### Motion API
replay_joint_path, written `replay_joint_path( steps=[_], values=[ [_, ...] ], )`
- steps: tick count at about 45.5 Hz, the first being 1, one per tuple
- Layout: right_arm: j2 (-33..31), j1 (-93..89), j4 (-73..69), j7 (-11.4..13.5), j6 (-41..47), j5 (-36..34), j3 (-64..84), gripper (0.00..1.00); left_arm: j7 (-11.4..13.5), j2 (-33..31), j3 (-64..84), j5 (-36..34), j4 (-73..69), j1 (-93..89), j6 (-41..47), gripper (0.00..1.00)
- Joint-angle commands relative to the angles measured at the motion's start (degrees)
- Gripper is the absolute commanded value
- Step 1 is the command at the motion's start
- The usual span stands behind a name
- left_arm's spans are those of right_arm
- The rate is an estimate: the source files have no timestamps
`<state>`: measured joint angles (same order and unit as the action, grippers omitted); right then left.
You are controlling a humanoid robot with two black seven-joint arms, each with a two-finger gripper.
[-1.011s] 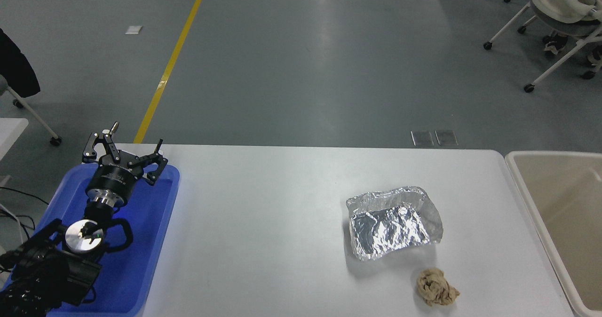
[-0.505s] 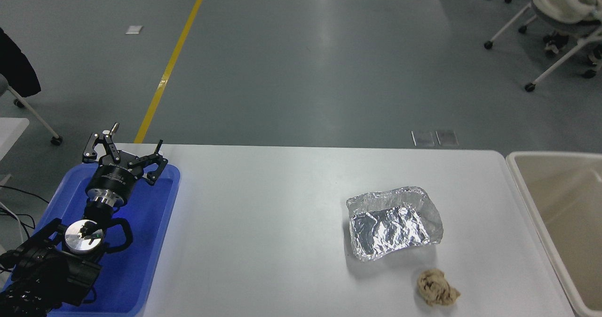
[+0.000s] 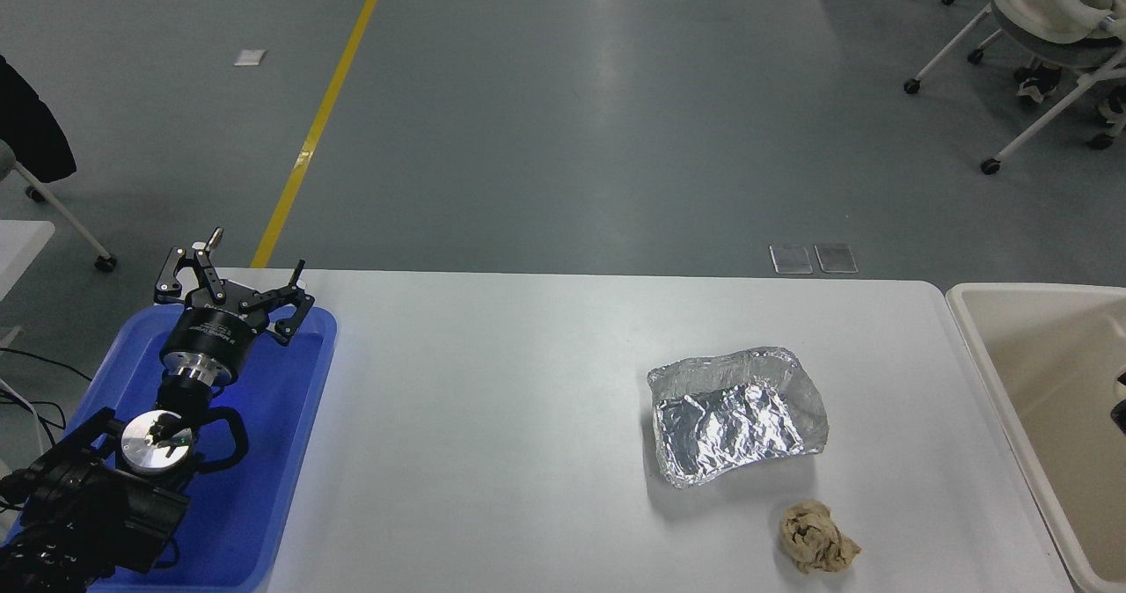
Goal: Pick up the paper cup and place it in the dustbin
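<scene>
The paper cup is not in view. The dustbin, a cream tub with a thick rim and a beige inside, stands at the table's right end, cut off by the picture's edge. A small black piece of my right arm shows at the right edge over the dustbin's inside; too little shows to tell its gripper's state. My left gripper is parked at the lower left over a blue tray, open and empty.
A crumpled silver foil tray lies right of the table's middle. A brownish crumpled paper wad lies in front of it near the front edge. The shallow blue tray is at the left end. Office chairs stand beyond, top right.
A black piece of my right arm has come into view at the right edge over the dustbin. Nothing else has moved.
</scene>
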<state>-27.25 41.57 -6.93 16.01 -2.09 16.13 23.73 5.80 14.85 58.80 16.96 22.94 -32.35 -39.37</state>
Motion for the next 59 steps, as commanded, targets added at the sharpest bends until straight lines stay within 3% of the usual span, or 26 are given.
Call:
replay_joint_path(
  steps=[1,8,39,53,56,59],
  values=[
    [1.06,-1.23,0.42,-0.01,-1.07,-0.66,-1.41,0.23,0.00,0.00,0.00,0.00,0.00,0.00,-0.01,1.00],
    [0.88,-0.70,0.43,-0.10,-2.30,-0.66,-1.67,1.00,0.00,0.00,0.00,0.00,0.00,0.00,-0.01,1.00],
    [2.29,10.02,-2.56,-0.18,-1.43,-0.75,-2.72,1.00,0.00,0.00,0.00,0.00,0.00,0.00,-0.01,1.00],
    [2.38,16.35,-10.38,-0.36,-1.51,-0.40,-34.17,1.00,0.00,0.00,0.00,0.00,0.00,0.00,-0.01,1.00],
    [2.29,17.23,-13.01,-1.85,-1.51,0.22,-39.54,1.00,0.00,0.00,0.00,0.00,0.00,0.00,-0.01,1.00],
    [1.94,17.40,-15.82,-5.18,-1.51,0.39,-42.88,1.00,0.00,0.00,0.00,0.00,0.09,0.00,-0.01,1.00]
  ],
)
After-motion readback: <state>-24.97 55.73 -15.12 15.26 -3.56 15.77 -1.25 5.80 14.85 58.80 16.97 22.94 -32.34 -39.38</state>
